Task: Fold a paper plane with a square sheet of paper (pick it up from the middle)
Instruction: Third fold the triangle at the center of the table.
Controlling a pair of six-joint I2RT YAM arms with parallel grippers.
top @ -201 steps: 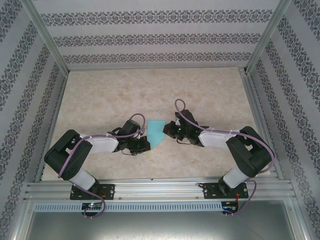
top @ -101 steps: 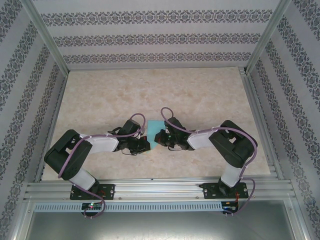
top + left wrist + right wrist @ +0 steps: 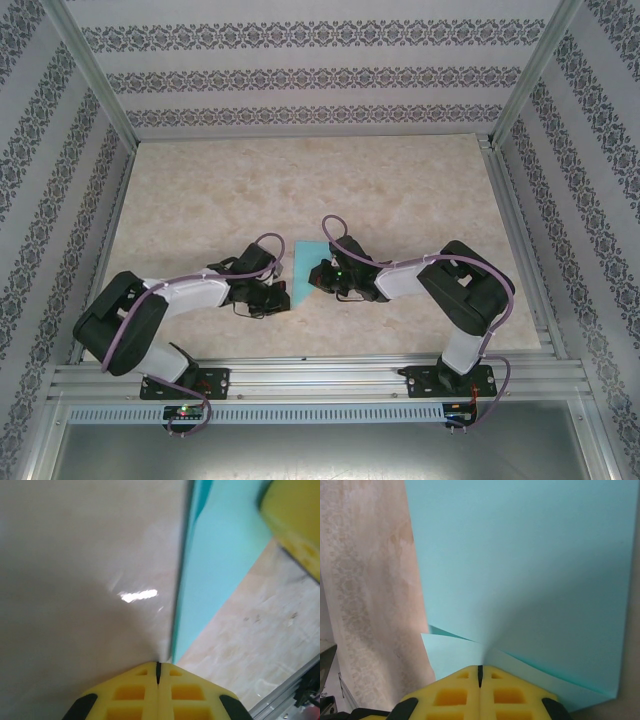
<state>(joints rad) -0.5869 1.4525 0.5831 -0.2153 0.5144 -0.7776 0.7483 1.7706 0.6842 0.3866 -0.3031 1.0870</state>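
Note:
The square sheet of paper (image 3: 302, 265) is turquoise and lies partly folded on the table between my two grippers. My right gripper (image 3: 318, 276) reaches over it from the right. Its yellow fingertips (image 3: 470, 672) are shut, and the paper (image 3: 520, 570) puckers into their seam, with a large flap rising above a paler lower layer (image 3: 450, 652). My left gripper (image 3: 283, 294) sits at the sheet's near left edge. Its jaws are shut and its fingertips (image 3: 147, 669) rest on the table just beside the paper's corner (image 3: 215, 565). The right gripper's yellow finger (image 3: 295, 525) shows at that view's top right.
The beige marbled table (image 3: 300, 180) stretches away beyond the paper. An aluminium rail (image 3: 320, 375) runs along the near edge by the arm bases, and patterned walls (image 3: 320, 75) close in the back and sides.
My right gripper has moved left from the paper's right edge to over the sheet. The left arm's elbow has dropped back towards the near left, and its gripper has shifted slightly.

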